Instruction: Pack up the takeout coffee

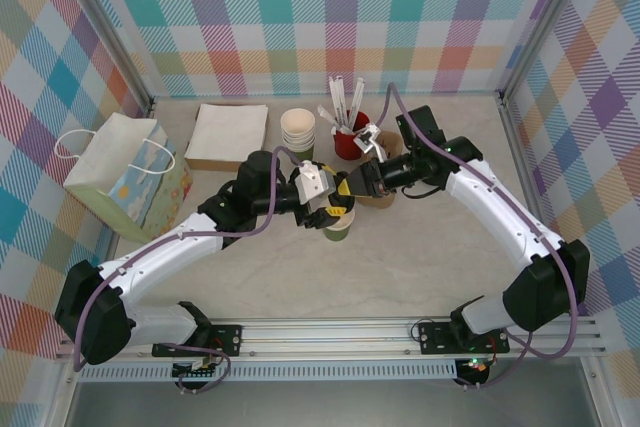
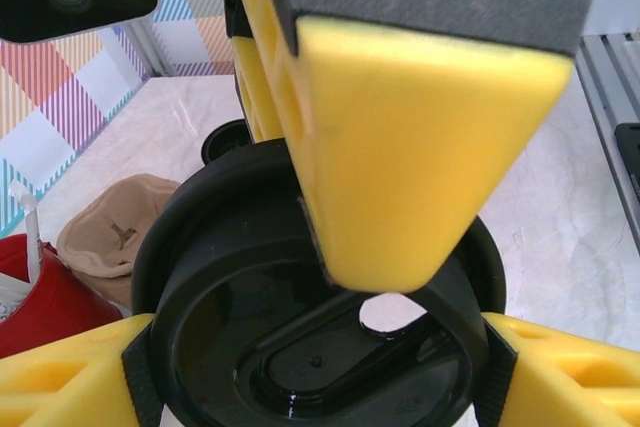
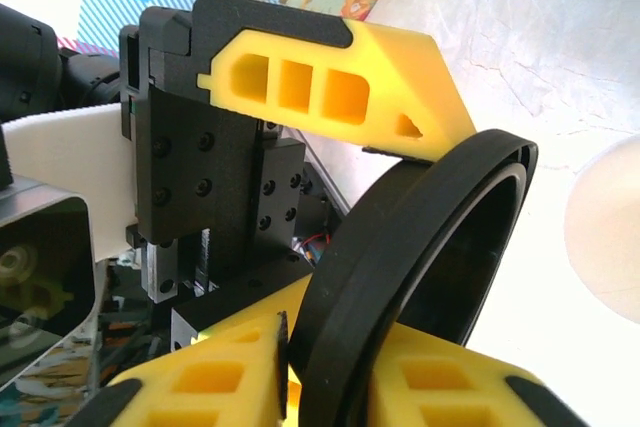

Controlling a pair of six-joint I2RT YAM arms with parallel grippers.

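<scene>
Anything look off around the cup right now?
Yes: the lid looks cocked. In the right wrist view it sits steeply tilted, its edge between the jaws of the right gripper, rather than flat on the cup. It's not seated at all. No spill visible.

Bright, even overhead light; shadows soft; wrist views blurred up close; small glare on black lid (image 2: pixel 300 362)

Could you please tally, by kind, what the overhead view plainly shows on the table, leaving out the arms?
Gift bag: 1
Napkin stack: 1
Stack of lidless cups: 1
Red holder: 1
Open green cup: 1
Tan item: 1
Total: 6
</scene>
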